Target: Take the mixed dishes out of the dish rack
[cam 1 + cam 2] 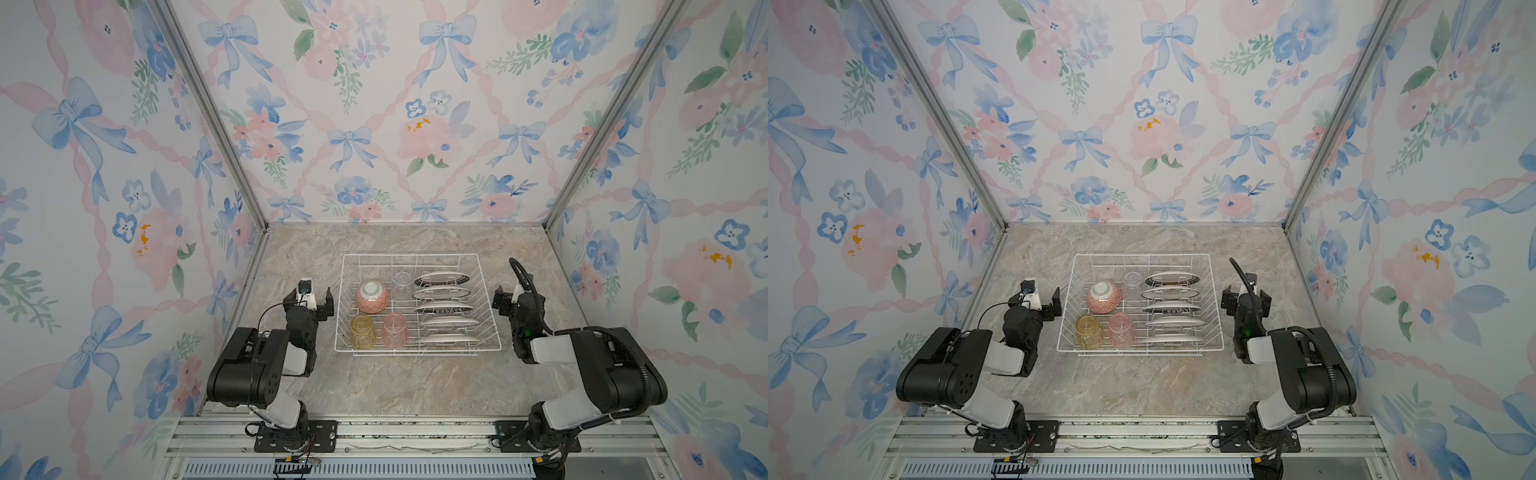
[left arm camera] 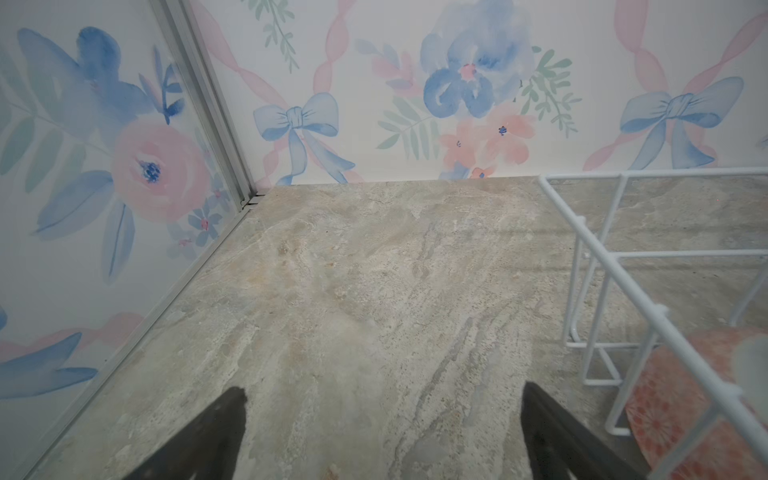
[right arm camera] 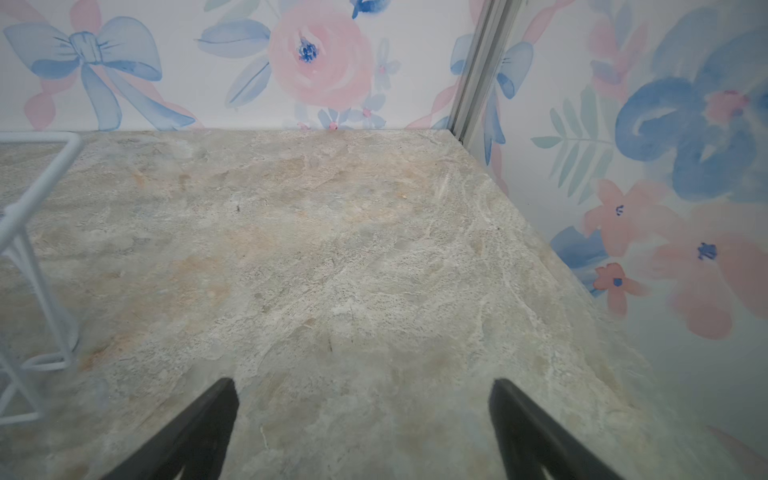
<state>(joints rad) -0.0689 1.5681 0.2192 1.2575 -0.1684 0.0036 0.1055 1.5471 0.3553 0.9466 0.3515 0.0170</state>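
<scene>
Both wide open: L tool (image 2: 382, 388), R tool (image 3: 362, 381) (prob. empty).

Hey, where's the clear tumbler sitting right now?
In both top views the clear tumbler sits inside the dish rack, toward its far side, between the pink-red bowl on its left and the farthest plate on its right.

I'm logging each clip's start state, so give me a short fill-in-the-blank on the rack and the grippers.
1. The rack holds ____ plates standing on edge.
2. The bowl sits ____ down.
3. Beside the yellow tumbler stands a ____ one.
4. The left gripper and the right gripper are both ____ and outside the rack.
Missing words: five; upside; pink; open.
</scene>
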